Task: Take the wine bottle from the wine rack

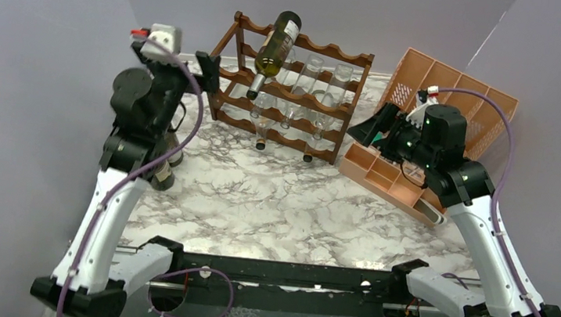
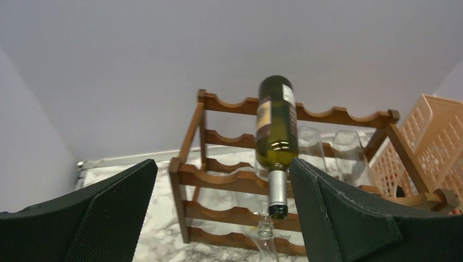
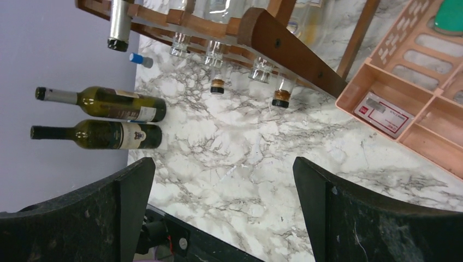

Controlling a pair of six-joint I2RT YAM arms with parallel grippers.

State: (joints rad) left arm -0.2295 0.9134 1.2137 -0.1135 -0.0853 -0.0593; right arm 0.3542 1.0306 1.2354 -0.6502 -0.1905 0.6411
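no legible text, wine bottle (image 2: 277,131) label blurred, organiser sticker (image 3: 381,113) unreadable

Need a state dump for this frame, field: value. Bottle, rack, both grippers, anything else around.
wine bottle: green, on top tier of wine rack, neck sloping down toward the near side
lower tiers: clear glass bottles
left gripper: jaws open, facing the bottle, not touching
right gripper: jaws open, empty, beside peach organiser
off rack: two more wine bottles, standing at left
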